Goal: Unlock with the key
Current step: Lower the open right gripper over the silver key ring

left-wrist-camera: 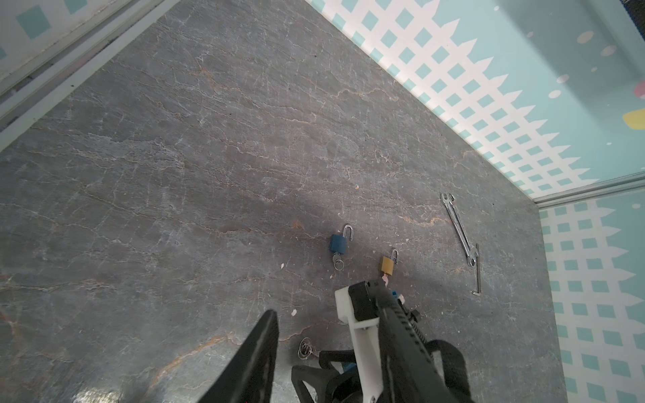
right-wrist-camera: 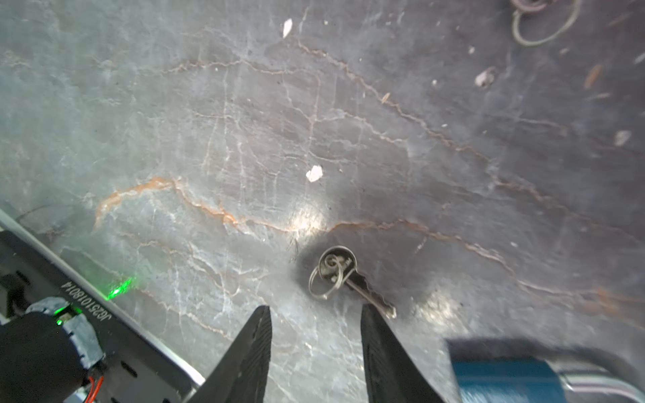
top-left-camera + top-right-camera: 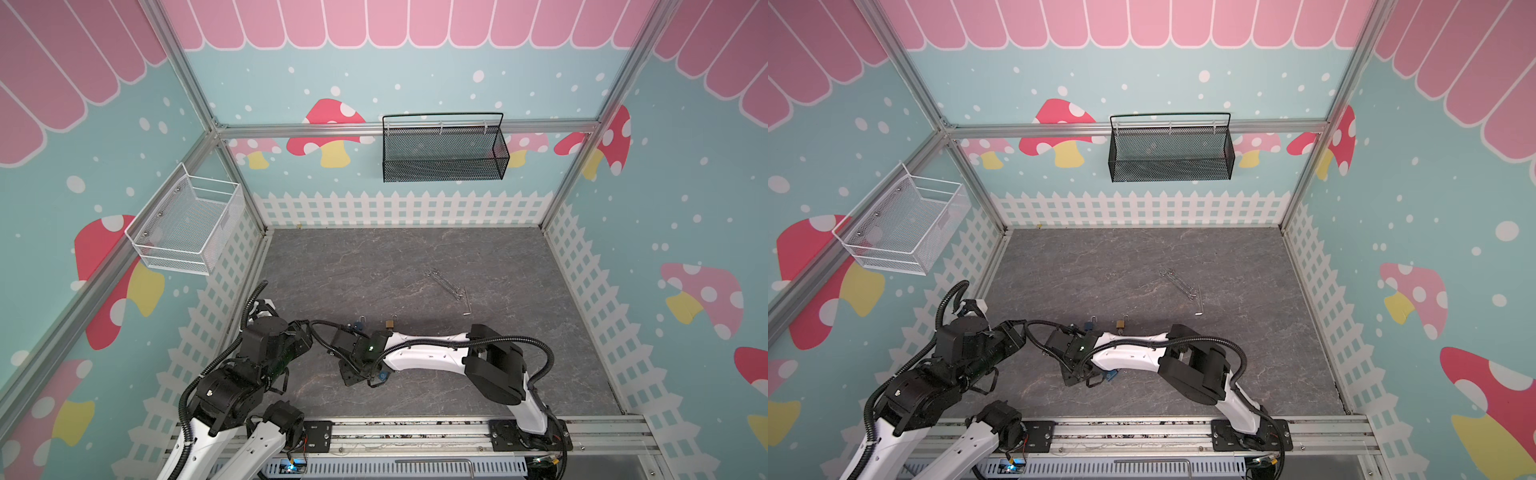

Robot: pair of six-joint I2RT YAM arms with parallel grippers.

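Closest in the right wrist view is the right gripper (image 2: 314,307): its jaws stand partly apart and hold nothing. Just past its tips the key (image 2: 345,275) lies flat on the table (image 2: 209,122), its thin end right beside one finger.

In the left wrist view the left gripper (image 1: 326,307) is partly apart and empty too. Beyond it lie two padlocks, the blue padlock (image 1: 338,243) holding a second key (image 1: 338,261) and the brass padlock (image 1: 386,265), then two wrenches (image 1: 457,230) and one hex key (image 1: 477,268).

In both top views the right arm (image 3: 424,353) hides the key, near the table's front edge, left of middle.

The step looks like picking up the key. Next the jaws must drop around it and pinch.
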